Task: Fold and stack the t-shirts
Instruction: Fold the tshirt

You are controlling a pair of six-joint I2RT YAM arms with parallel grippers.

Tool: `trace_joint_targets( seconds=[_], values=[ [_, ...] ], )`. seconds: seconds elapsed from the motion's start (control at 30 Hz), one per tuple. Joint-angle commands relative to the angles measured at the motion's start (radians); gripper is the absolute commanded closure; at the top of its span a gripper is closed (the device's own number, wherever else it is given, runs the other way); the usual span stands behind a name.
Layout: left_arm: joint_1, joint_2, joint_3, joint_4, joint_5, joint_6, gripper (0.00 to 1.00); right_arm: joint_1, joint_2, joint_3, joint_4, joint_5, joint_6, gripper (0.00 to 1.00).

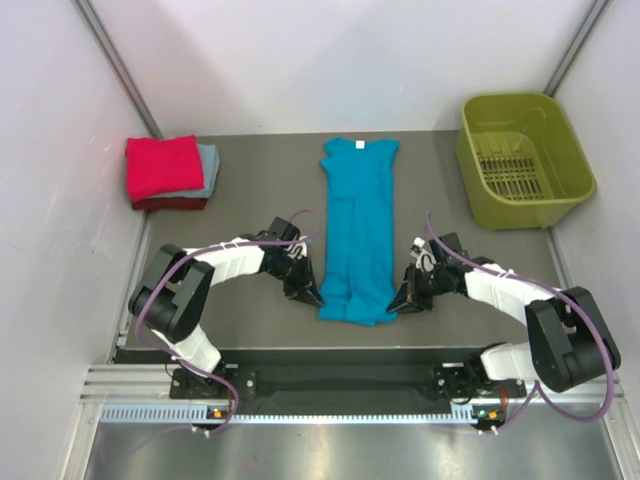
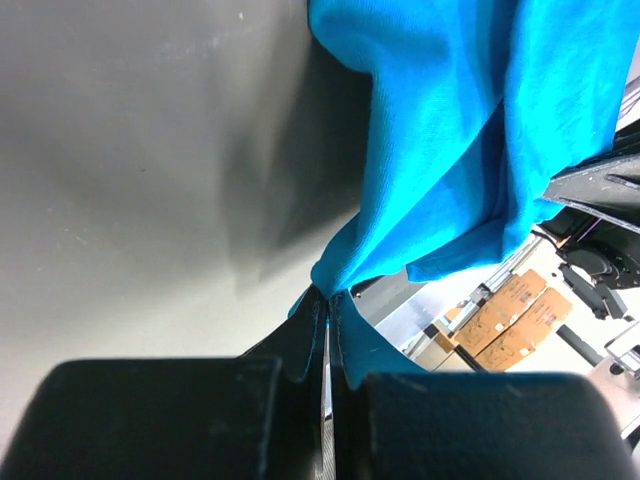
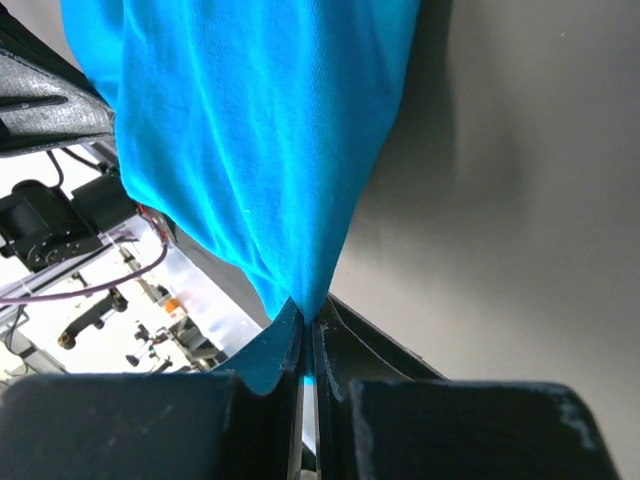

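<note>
Teal-blue t-shirt (image 1: 358,230) gripped at both hem corners
One corner is clamped in the left jaws; the other in the right jaws; cloth is spread beyond them.

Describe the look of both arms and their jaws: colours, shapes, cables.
The left arm and right arm match: white shells on the links, with bulky black cylindrical joints between them. A thin purple cable loops loosely along each arm. The jaws are matte black slabs that taper to thin tips. No markings are legible.
</note>
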Motion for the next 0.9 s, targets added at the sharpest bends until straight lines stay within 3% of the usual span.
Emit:
trace_joint_targets(
  seconds=[0.0,0.47,0.87],
  values=[
    [0.0,-0.024,0.016,-0.013,0.006,0.02,1.0,-0.012,-0.025,-0.017,0.003,0.025,-0.021,0.99],
    [-0.048,-0.016,-0.01,0.03,0.025,0.001,1.0,-0.012,-0.01,-0.02,0.012,0.022,-0.033,1.0],
    [-0.042,-0.05,0.279,-0.132,-0.025,0.158,1.0,-0.012,0.008,0.248,-0.07,0.006,-0.099,1.0]
  ],
)
